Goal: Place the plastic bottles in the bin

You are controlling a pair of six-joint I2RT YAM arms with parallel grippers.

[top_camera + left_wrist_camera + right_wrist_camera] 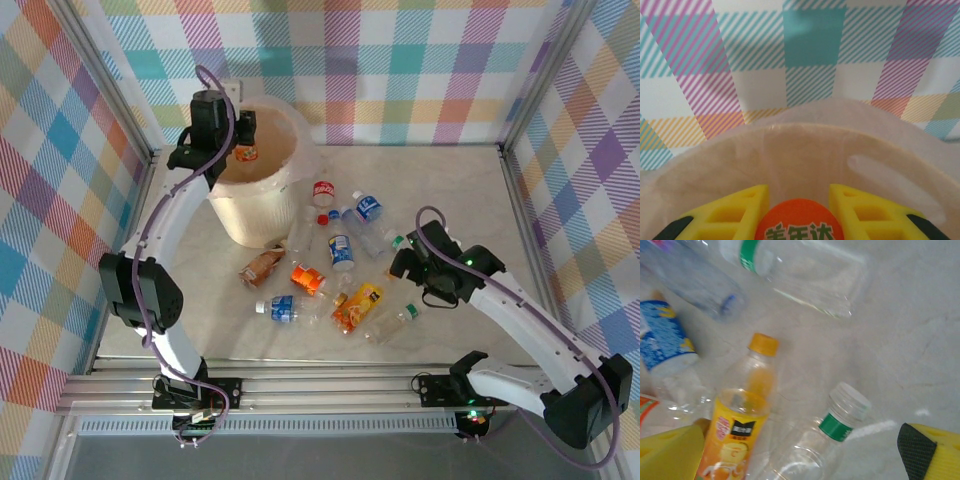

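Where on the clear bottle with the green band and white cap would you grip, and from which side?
Grip the bottle across its body just below the green band, coming down from above. It lies on its side on the table, width exposed; the yellow-labelled bottle lies close alongside, so probably stay near the neck.

we stretched our left arm forward, left claw (244, 138) pinching an orange bottle (799, 227); our right claw (403, 262) hung low, jaws wide.

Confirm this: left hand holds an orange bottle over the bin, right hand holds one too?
Not quite: the right wrist view shows the right hand open and empty above loose bottles. The left hand does hold the orange bottle over the bin.
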